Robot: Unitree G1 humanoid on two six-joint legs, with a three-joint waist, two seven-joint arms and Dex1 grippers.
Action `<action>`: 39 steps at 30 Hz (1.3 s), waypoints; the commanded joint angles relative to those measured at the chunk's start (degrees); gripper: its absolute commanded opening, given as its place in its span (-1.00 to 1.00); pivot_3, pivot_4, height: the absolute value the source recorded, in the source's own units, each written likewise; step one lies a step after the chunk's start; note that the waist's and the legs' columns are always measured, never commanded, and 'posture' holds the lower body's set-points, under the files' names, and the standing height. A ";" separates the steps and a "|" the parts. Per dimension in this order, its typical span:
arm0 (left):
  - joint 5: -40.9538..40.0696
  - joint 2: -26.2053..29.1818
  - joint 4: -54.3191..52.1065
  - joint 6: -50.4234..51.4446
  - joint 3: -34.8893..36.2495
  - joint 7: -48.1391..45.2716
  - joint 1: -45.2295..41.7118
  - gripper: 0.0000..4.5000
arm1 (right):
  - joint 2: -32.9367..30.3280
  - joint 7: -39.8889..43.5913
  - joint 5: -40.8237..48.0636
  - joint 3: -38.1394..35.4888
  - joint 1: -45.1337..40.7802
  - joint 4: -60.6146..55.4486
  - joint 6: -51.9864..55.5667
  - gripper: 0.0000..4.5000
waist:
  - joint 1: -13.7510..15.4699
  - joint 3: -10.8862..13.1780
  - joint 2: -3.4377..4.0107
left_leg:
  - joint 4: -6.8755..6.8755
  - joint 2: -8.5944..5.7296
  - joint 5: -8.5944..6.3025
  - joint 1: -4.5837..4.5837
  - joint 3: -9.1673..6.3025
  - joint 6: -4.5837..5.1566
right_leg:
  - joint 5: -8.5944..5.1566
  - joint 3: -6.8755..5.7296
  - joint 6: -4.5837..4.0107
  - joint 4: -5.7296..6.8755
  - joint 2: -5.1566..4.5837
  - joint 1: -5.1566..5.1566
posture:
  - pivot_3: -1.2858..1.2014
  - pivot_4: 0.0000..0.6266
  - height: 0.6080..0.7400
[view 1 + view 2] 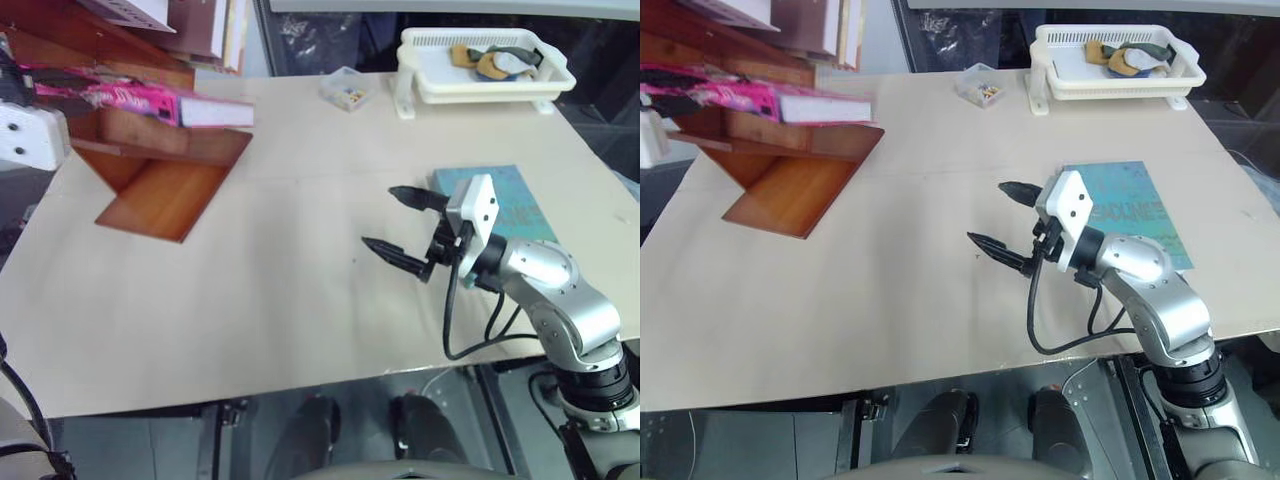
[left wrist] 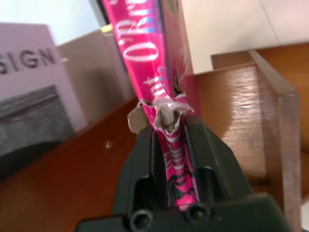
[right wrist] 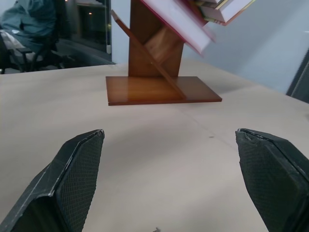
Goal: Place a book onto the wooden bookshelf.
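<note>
With the left gripper clamped on the spine of the pink book, which hangs over the wooden bookshelf, the book should be lowered squarely between the slanted boards before letting go, while the right gripper waits wide open and empty over the table.

A wide beige desk is seen carrying the things. At its far left corner the wooden bookshelf is stood on a flat reddish-brown base. Near the far edge a small clear box is placed, and just beside it, at the far right corner, a white basket tray with items inside. A teal-green book is laid flat on the right side.
</note>
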 commanded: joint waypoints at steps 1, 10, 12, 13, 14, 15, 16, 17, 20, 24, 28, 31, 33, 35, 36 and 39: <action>6.74 1.37 4.42 -0.28 -4.14 4.48 -4.02 -0.88 | 0.97 -1.78 0.32 -0.02 -0.78 -4.03 -0.18 1.00 | 0.05 0.00 0.00 | 0.01 0.02 0.00 0.01 -0.01 0.00 | 0.00 -0.02 0.00 0.02 0.00 0.01 | 0.03 -0.52 1.00; 5.67 2.77 8.88 -0.83 -4.78 5.24 -0.99 -0.88 | 2.50 -2.49 1.20 0.63 -2.62 -3.94 0.34 1.00 | 0.02 0.00 0.00 | 0.11 0.06 0.01 0.13 -0.04 0.01 | 0.00 -0.06 0.01 0.14 0.00 0.04 | 0.03 -0.52 1.00; 4.83 3.37 9.51 0.64 -4.13 4.92 0.56 -0.66 | 2.48 -2.19 1.24 0.31 -3.27 -3.15 0.13 1.00 | 0.05 -0.01 -0.02 | 0.12 0.06 0.01 0.12 -0.05 0.01 | 0.00 -0.07 0.01 0.15 0.00 0.04 | 0.03 -0.52 1.00; 4.66 3.83 9.73 1.50 -3.87 5.39 1.40 -0.39 | 2.39 -2.01 0.90 0.38 -3.45 -2.70 -0.12 1.00 | 0.08 -0.01 -0.01 | 0.13 0.06 0.01 0.13 -0.06 0.01 | 0.00 -0.08 0.01 0.15 -0.01 0.05 | 0.03 -0.52 1.00; 4.46 4.13 9.80 1.99 -3.63 5.62 2.04 -0.29 | 2.28 -1.85 0.66 0.41 -3.42 -2.48 -0.33 1.00 | 0.08 -0.01 0.00 | 0.13 0.06 0.01 0.13 -0.06 0.01 | 0.00 -0.08 0.01 0.15 -0.01 0.05 | 0.03 -0.52 1.00; 4.46 4.35 9.62 2.14 -3.44 6.69 2.39 -0.02 | 2.19 -1.81 0.46 0.43 -3.41 -2.41 -0.41 1.00 | 0.08 0.00 -0.01 | 0.13 0.06 0.01 0.13 -0.06 0.01 | 0.00 -0.08 0.01 0.15 -0.01 0.05 | 0.03 -0.52 1.00; 4.47 4.47 9.36 2.01 -3.32 7.66 2.56 0.18 | 2.18 -1.84 0.39 0.43 -3.43 -2.37 -0.44 1.00 | 0.08 0.06 -0.12 | 0.13 0.06 0.01 0.12 -0.08 0.01 | 0.00 -0.10 0.01 0.16 0.00 0.04 | 0.03 -0.52 1.00; 4.15 4.69 9.26 2.19 -2.85 8.93 2.74 0.35 | 2.51 -2.20 0.66 0.36 -3.53 -2.44 -0.19 1.00 | 0.06 0.11 -0.27 | 0.13 0.06 0.01 0.09 -0.11 0.01 | 0.00 -0.12 0.01 0.16 0.01 0.03 | 0.03 -0.52 1.00; 2.80 5.50 9.38 1.64 -1.51 11.27 3.81 0.73 | 2.83 -2.39 0.80 0.45 -3.70 -2.32 -0.03 1.00 | -0.01 0.12 -0.34 | 0.13 0.05 0.01 0.01 -0.12 0.00 | 0.01 -0.14 0.00 0.08 -0.02 0.00 | 0.03 -0.52 1.00; -7.00 6.92 10.06 -2.07 5.57 6.40 9.64 0.73 | 2.59 -1.94 0.43 0.53 -3.83 -1.65 -0.28 1.00 | -0.51 0.12 -0.35 | 0.10 0.06 0.01 -0.01 0.00 0.00 | 0.01 -0.10 -0.01 0.01 -0.05 -0.08 | 0.03 -0.52 1.00; -22.23 7.67 9.47 -1.11 17.04 -5.32 20.17 0.73 | 1.74 -0.90 0.60 0.22 -3.66 -0.69 -0.36 1.00 | -1.32 0.14 -0.33 | 0.03 0.10 0.01 -0.01 0.04 0.00 | 0.01 -0.11 -0.02 0.03 -0.09 -0.12 | 0.03 -0.52 1.00; -32.30 7.17 6.54 2.11 24.87 -14.35 28.38 0.73 | 1.23 -0.13 0.99 0.08 -3.58 -0.11 -0.24 1.00 | -1.48 0.14 -0.33 | 0.02 0.16 0.00 -0.01 0.11 0.01 | 0.01 -0.10 -0.02 0.05 -0.08 -0.12 | 0.03 -0.52 1.00; -37.97 6.66 3.74 4.05 29.86 -18.28 34.43 0.73 | 0.86 0.49 1.21 -0.03 -3.55 0.25 -0.14 1.00 | -1.50 0.16 -0.29 | 0.01 0.19 -0.01 0.01 0.13 0.03 | 0.01 -0.09 -0.03 0.05 -0.09 -0.12 | 0.03 -0.52 1.00; -43.80 5.15 -1.68 6.95 35.44 -21.27 42.24 0.73 | 0.39 1.26 1.46 -0.14 -3.57 0.63 0.02 1.00 | -1.42 0.16 -0.29 | 0.01 0.23 -0.01 0.02 0.12 0.03 | 0.02 -0.10 -0.03 0.02 -0.09 -0.13 | 0.03 -0.52 1.00; -46.18 3.89 -5.58 7.87 37.89 -22.33 47.09 0.73 | 0.30 1.53 1.61 -0.19 -3.66 0.90 0.13 1.00 | -1.40 0.17 -0.28 | 0.02 0.23 -0.02 0.04 0.12 0.02 | 0.02 -0.10 -0.04 0.04 -0.09 -0.13 | 0.03 -0.52 1.00; -50.90 -2.28 -22.92 14.63 44.12 -19.82 62.05 0.73 | 0.05 2.18 1.71 -0.10 -4.09 1.70 0.16 1.00 | -1.08 0.16 -0.20 | -0.01 0.25 -0.02 0.05 0.13 0.02 | 0.03 -0.10 -0.06 -0.01 -0.17 -0.11 | 0.03 -0.52 1.00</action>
